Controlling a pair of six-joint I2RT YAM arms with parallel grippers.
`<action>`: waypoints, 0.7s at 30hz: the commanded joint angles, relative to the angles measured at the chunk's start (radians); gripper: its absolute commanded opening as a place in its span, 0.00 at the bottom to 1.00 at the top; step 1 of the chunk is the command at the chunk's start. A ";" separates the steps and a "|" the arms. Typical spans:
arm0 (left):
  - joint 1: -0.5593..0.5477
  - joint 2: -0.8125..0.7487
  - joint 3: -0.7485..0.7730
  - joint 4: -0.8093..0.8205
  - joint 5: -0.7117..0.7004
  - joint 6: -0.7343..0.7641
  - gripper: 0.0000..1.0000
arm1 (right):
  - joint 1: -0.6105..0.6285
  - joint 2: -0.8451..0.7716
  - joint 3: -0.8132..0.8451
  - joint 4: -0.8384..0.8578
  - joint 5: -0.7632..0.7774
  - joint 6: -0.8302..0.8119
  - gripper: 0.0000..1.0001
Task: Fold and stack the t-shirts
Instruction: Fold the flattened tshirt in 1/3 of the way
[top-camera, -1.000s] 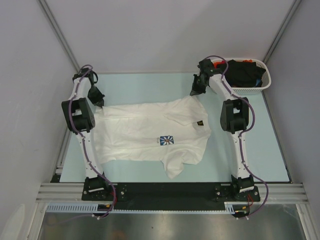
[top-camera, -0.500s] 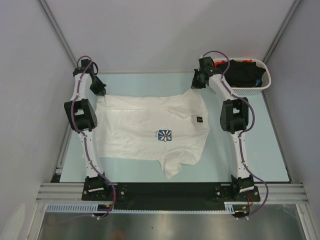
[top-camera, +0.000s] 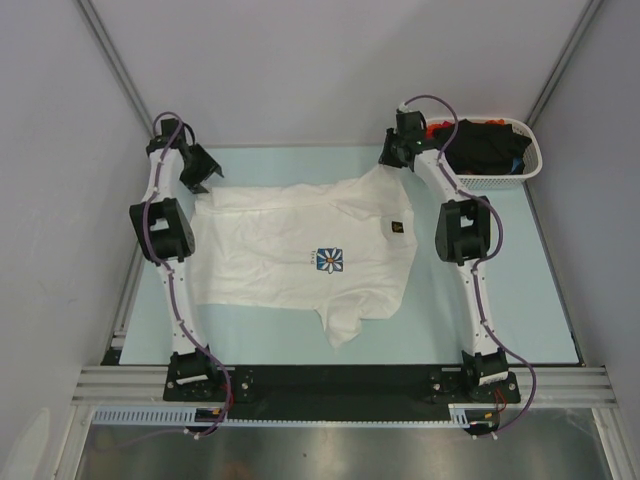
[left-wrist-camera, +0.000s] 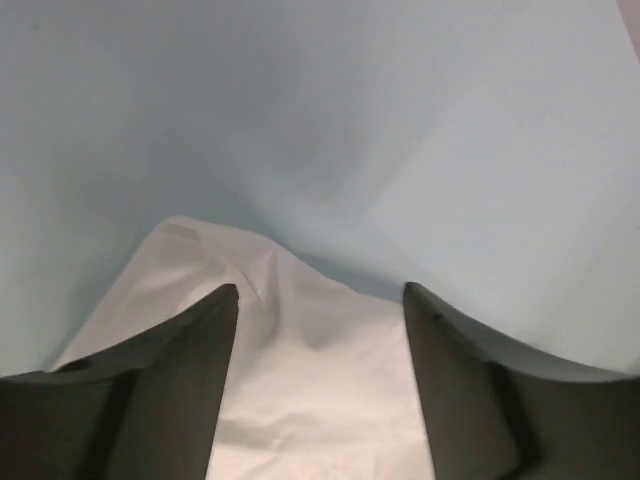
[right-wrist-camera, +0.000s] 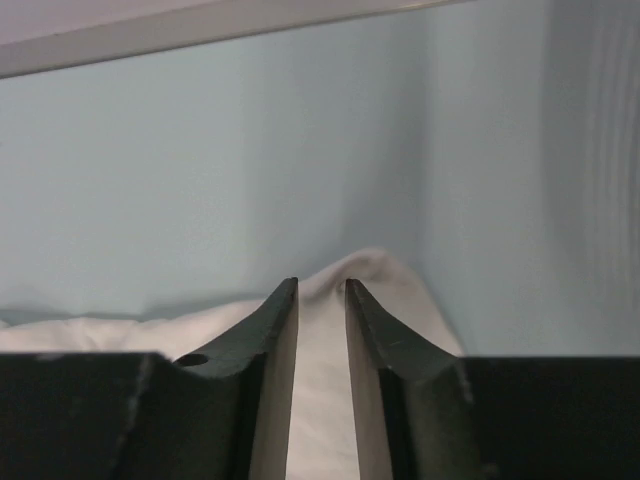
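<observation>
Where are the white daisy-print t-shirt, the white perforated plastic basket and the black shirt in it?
white daisy-print t-shirt (top-camera: 265, 245), top view, plain body cloth.
white perforated plastic basket (top-camera: 500, 181), top view, front wall.
black shirt (top-camera: 485, 145), top view, middle.

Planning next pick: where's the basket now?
Top external view: the white basket sits at the far right corner of the table, just right of the right end effector, holding black shirts and red cloth.

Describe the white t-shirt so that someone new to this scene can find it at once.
On the pale blue table, one garment lies spread out in the middle: the white t-shirt. Unlike the dark shirts in the white basket at the far right corner, it bears a blue daisy print and a small dark badge.
</observation>
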 joint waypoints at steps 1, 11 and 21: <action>0.021 -0.065 -0.058 0.031 0.045 0.038 0.96 | 0.002 -0.073 -0.082 -0.033 0.046 -0.020 0.38; 0.021 -0.358 -0.431 0.126 0.069 0.133 1.00 | 0.008 -0.508 -0.532 0.029 0.018 -0.048 0.52; 0.021 -0.384 -0.574 0.118 0.059 0.210 1.00 | -0.102 -0.637 -0.841 0.108 -0.330 0.290 0.52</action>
